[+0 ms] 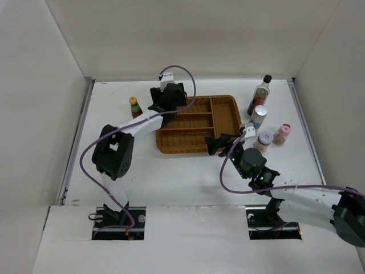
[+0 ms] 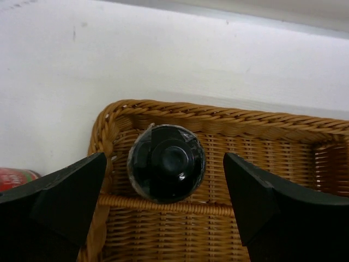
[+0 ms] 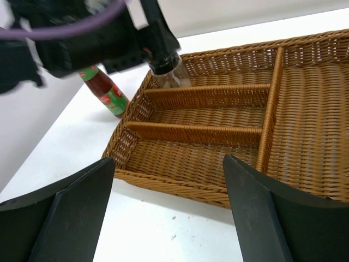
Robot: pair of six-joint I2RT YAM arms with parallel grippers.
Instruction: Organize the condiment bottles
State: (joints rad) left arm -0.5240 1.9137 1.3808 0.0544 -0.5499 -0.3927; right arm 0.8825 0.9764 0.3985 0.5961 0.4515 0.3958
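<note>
Seen from above, a brown wicker tray with dividers (image 1: 225, 120) sits at the middle of a white tabletop (image 1: 171, 177). The left fingers (image 2: 65, 196) hang over the tray's 10 o'clock corner, spread wide on either side of a squat black-capped bottle (image 2: 166, 162) without touching it. That bottle stands upright inside the tray's far-left compartment, close beside a divider. Just outside the tray, near 10 o'clock, stands a yellow-capped red-green bottle (image 1: 135, 107).

Off the tray's 3 o'clock side, four containers cluster on the tabletop:
- a tall dark-sauce glass bottle with black cap (image 1: 260, 94)
- a blue-white cylinder (image 1: 259, 116)
- a white-lidded jar (image 1: 264, 140)
- a pink-lidded shaker (image 1: 282, 133)

The right fingers (image 3: 272, 213) are spread apart and hold nothing. They sit by the tray's 5 o'clock corner, pointing toward it.
</note>
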